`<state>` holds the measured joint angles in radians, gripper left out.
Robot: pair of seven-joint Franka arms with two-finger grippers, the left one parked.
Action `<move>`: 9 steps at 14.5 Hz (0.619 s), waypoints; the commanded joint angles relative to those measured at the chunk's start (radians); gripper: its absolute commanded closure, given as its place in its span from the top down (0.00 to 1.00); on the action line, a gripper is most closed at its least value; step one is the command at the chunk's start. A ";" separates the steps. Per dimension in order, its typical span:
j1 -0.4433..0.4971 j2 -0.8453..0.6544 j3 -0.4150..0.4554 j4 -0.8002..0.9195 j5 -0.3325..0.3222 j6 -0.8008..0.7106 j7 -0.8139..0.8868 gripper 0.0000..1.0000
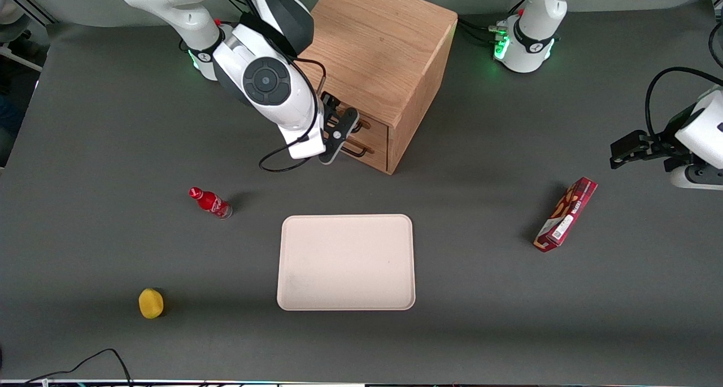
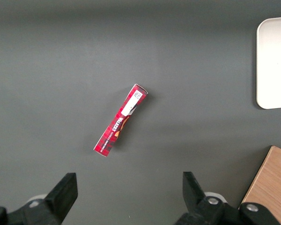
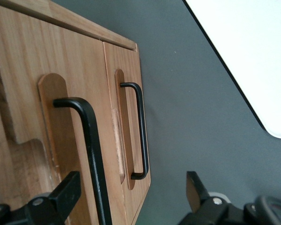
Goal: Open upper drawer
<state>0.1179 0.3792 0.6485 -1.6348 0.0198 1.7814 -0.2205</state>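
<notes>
Oak upper drawer [image 3: 61, 140] sits shut at the cabinet [image 1: 378, 53] front, roughly 12 o'clock from the tray [image 1: 345, 261]; gripper [image 3: 131, 197] spread wide around its black handle [image 3: 91, 154], nothing pulled yet

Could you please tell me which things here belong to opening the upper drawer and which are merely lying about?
Job:
upper drawer
its black handle
gripper, open, at that handle

Lying about:
tray
red bottle
yellow object
red box
bottom drawer

White arm [image 1: 271, 87], black gripper [image 1: 345, 128], looping cable.
</notes>
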 commanded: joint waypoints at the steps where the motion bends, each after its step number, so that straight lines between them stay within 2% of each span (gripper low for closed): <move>1: -0.004 0.021 0.002 0.016 0.017 0.001 -0.023 1.00; 9: -0.009 0.035 0.002 0.010 0.086 -0.008 -0.022 1.00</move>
<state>0.1127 0.4033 0.6484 -1.6348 0.0752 1.7811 -0.2206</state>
